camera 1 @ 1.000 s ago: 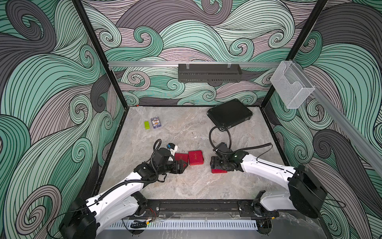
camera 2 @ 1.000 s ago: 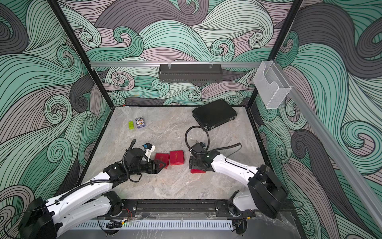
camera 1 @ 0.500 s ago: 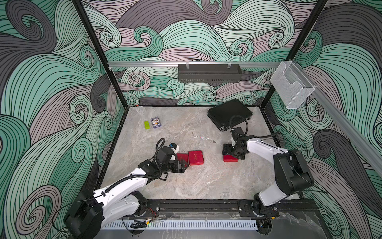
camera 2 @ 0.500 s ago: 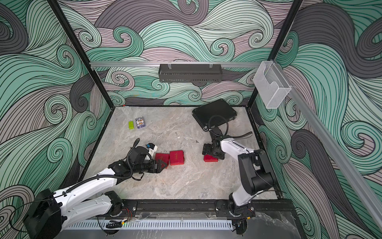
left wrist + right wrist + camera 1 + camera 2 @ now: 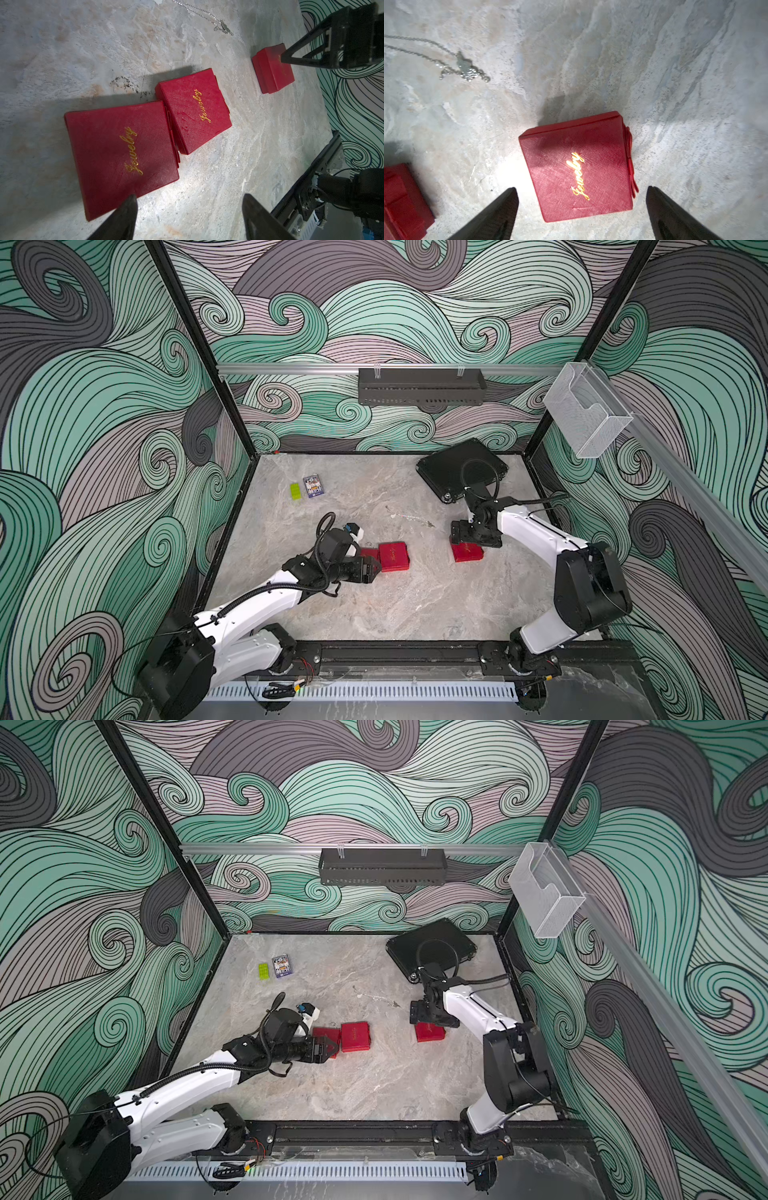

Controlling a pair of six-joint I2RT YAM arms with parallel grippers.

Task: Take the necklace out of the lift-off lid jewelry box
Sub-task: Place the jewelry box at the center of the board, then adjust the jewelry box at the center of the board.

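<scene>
Three closed red jewelry boxes with gold lettering rest on the marble table. Two sit side by side mid-table, the third further right. The silver necklace lies loose on the table behind them, outside every box. My right gripper hovers open over the right box, a finger past each side, apart from it. The left gripper stands open at the near edge of the leftmost box, holding nothing.
A black case lies at the back right corner, close behind my right arm. A green block and a small card pack sit at the back left. A clear holder hangs on the right wall.
My right gripper and the red box under it shifted right and toward the back, and its jaws opened wider. The left gripper edged a little closer to the two middle boxes.
</scene>
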